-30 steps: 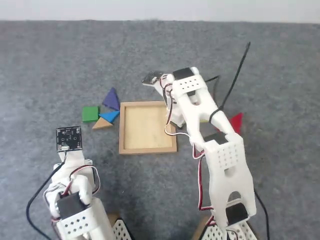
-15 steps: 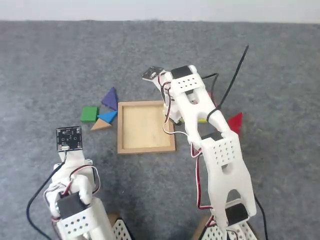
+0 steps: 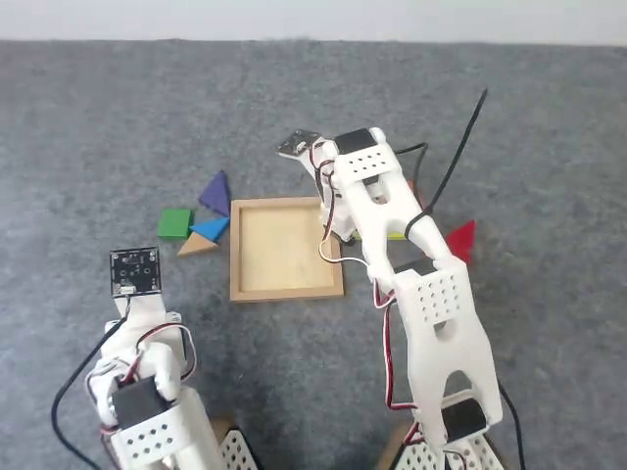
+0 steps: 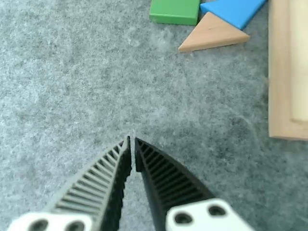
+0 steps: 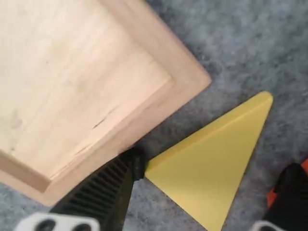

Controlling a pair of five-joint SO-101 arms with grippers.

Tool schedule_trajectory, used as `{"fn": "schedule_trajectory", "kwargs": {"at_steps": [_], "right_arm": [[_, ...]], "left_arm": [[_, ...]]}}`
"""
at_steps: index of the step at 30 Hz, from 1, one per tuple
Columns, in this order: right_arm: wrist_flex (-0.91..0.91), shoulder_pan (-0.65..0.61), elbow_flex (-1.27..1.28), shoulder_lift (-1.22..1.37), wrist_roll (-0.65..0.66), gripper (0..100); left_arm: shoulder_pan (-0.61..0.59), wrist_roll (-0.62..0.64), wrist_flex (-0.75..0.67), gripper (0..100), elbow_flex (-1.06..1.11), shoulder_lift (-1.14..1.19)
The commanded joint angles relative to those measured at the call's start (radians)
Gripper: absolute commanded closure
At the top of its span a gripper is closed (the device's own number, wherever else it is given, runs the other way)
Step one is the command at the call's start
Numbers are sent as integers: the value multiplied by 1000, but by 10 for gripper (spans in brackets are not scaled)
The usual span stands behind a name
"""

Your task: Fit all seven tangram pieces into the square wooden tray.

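The yellow triangle (image 5: 216, 144) lies flat on the grey bench (image 3: 118, 117) just outside the tray (image 3: 284, 292), at about 3 o'clock from it in the high view. The edge facing the tray runs roughly along the tray's outer wall, with a thin strip of bench between them. The right arm (image 3: 436, 313) is stretched over that side of the tray and is plainly the nearer one. Its tool (image 5: 211, 168) is spread wide and straddles the triangle. One finger (image 5: 115, 180) is wedged in the gap, touching the tray's wall and the triangle's nearest corner. The other finger (image 5: 288, 185) stands clear on the far side, close to a red piece (image 3: 460, 240). Nothing is gripped yet. As I judge it, the coming move is to close across the triangle, lift it over the wall and carry it toward 9 o'clock into the tray, which has no pieces in it. The finger jammed against the wall may push the tray rather than seat on the piece. The left tool (image 4: 132, 141) hovers over bare bench at about 8 o'clock from the tray, with its tips pressed almost together and holding nothing. The green square (image 3: 176, 223), blue triangle (image 3: 214, 227), tan triangle (image 3: 199, 245) and purple triangle (image 3: 217, 193) are clustered at the tray's 9 to 10 o'clock, well nearer the left arm.
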Motion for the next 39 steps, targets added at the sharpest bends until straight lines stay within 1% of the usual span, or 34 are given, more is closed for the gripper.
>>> {"fn": "schedule_trajectory", "kwargs": {"at_steps": [1, 5, 20, 22, 26, 27, 33, 36, 39], "right_arm": [[4, 8, -40, 4, -5, 571], [27, 5, -40, 5, 25, 571], [28, 5, -38, 5, 64, 576], [28, 4, -38, 5, 64, 622], [28, 7, -38, 5, 64, 758], [28, 7, -38, 7, 64, 772], [31, 16, -43, 21, 61, 727], [31, 16, -43, 21, 61, 742], [31, 18, -43, 21, 61, 790]], "left_arm": [[-8, -2, 3, 986, -12, -18], [-8, -2, 3, 986, -12, -18], [-8, -2, 3, 986, -12, -18], [-8, -2, 3, 986, -12, -18], [-8, -2, 3, 986, -12, -18], [-8, -2, 3, 986, -12, -18], [-8, -2, 3, 986, -12, -18], [-8, -2, 3, 986, -12, -18], [-8, -2, 3, 986, -12, -18]]}}
